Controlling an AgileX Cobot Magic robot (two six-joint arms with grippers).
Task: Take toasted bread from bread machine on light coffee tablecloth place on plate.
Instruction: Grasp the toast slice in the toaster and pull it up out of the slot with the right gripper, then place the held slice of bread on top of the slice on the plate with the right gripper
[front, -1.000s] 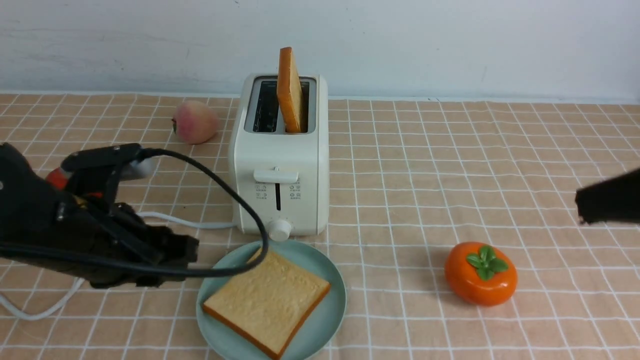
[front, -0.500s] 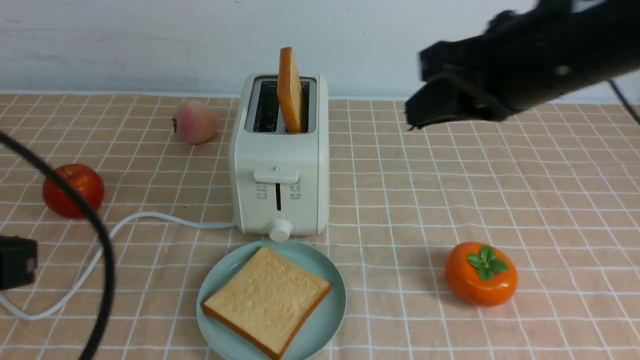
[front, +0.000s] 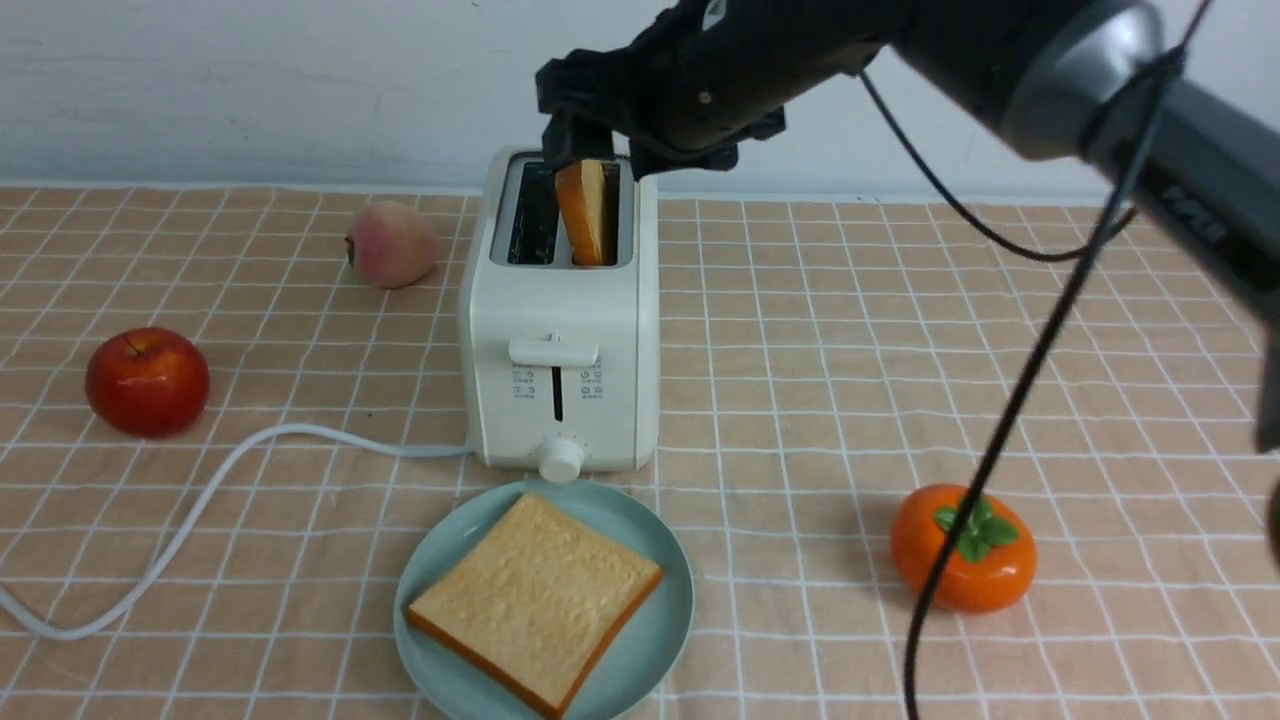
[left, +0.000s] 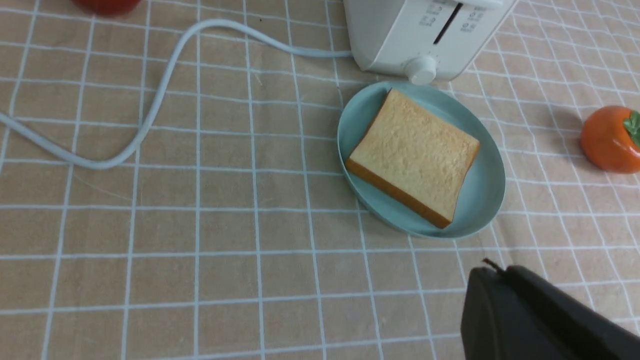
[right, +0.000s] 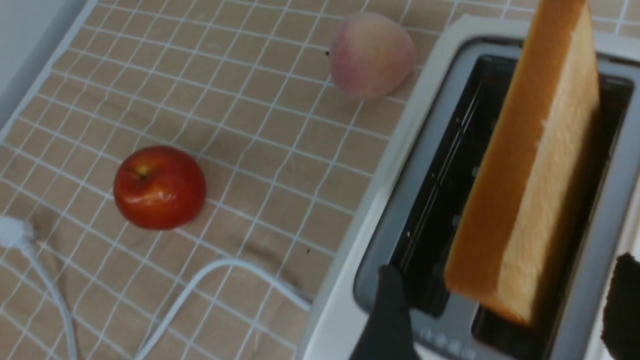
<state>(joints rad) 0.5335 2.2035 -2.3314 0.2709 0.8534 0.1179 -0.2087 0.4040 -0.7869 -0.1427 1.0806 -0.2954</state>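
The cream bread machine (front: 558, 330) stands on the light coffee tablecloth (front: 820, 380). One slice of toasted bread (front: 587, 215) stands upright in its right slot; the left slot is empty. My right gripper (front: 590, 158) hovers over that slice, open, with one finger (right: 390, 310) on each side of the toast (right: 530, 170) and not touching it. A second slice (front: 535, 600) lies flat on the mint-green plate (front: 668, 630) in front of the toaster. My left gripper (left: 492, 272) is shut and empty, high over the cloth near the plate (left: 482, 200), out of the front view.
A red apple (front: 147, 381) sits at the left, a peach (front: 390, 243) beside the toaster's back left, an orange persimmon (front: 962, 547) at the front right. The white power cord (front: 200, 500) snakes off to the left. My right arm's black cable (front: 1000, 440) hangs over the right side.
My right arm swung in from the right to above the toaster, and its jaws opened around the standing slice. The left arm pulled back out of the front view and shut.
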